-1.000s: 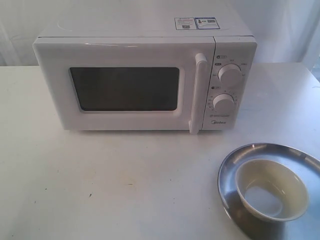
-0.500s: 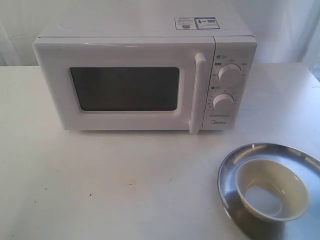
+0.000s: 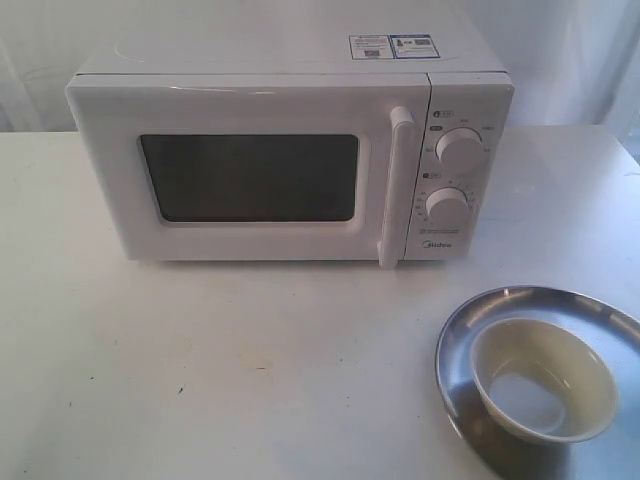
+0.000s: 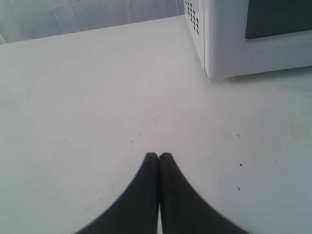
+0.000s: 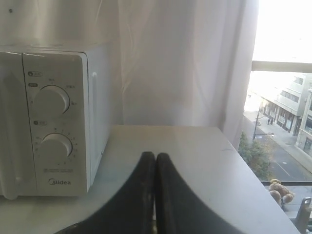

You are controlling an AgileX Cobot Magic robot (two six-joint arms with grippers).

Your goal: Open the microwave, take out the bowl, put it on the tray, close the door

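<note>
door (image 3: 250,175) flush, bowl (image 3: 543,380) on tray (image 3: 462,325): task looks done, little left to go wrong.
microwave (image 3: 290,60) sits at the back of the table (image 3: 250,370), handle (image 3: 393,185) upright, no gap at the door seam; whether the latch caught cannot be judged. bowl rests upright inside the tray, toward its far side, front right of the microwave. left gripper (image 4: 158,157) is pressed together and empty, low over bare table off the microwave's left corner. right gripper (image 5: 155,156) is also pressed together and empty, near the dial side. neither shows in the exterior view. risks: a low sweep by the right arm could clip the tray rim and slide the bowl; an unlatched door could swing loose; tray runs out of frame, so its margin from the table edge is unknown.
</note>
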